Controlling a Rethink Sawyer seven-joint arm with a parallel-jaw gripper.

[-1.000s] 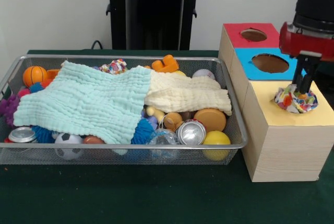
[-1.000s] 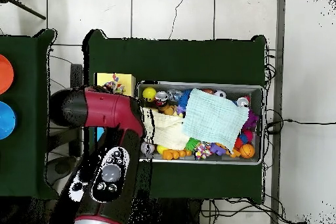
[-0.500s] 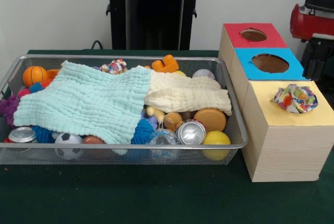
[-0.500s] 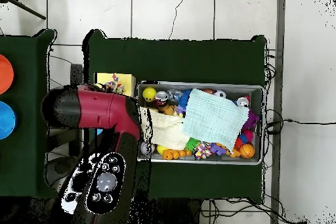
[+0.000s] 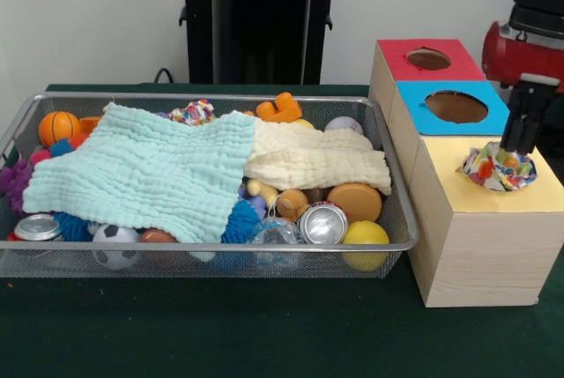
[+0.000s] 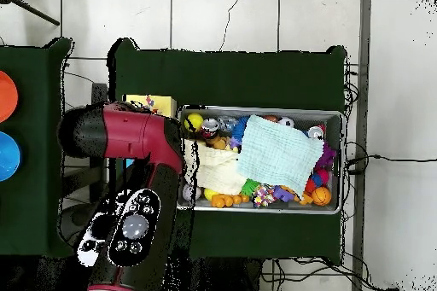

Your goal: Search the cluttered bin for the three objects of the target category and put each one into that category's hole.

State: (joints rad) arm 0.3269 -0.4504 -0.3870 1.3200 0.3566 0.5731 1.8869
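Note:
A multicoloured fabric ball (image 5: 498, 168) rests on top of the yellow box (image 5: 493, 202), also seen from above as the fabric ball (image 6: 149, 102). My gripper (image 5: 512, 149) comes down from the upper right. Its black fingers (image 5: 522, 118) look pressed together as one bar, and their tip meets the ball's upper right edge without holding it. In the overhead view the red arm (image 6: 128, 138) hides the gripper. A second fabric ball (image 5: 192, 113) lies at the far side of the wire bin (image 5: 211, 246).
A mint cloth (image 5: 150, 171) and a cream cloth (image 5: 313, 158) cover much of the bin. Around them lie cans (image 5: 322, 223), a yellow ball (image 5: 365, 235), a basketball (image 5: 58, 127) and an orange toy (image 5: 280, 108). Behind the yellow box stand the blue box (image 5: 456, 107) and the red box (image 5: 427, 59).
The gripper stayed shut and empty, and moved a little up and to the side. The ball has stayed on the yellow box.

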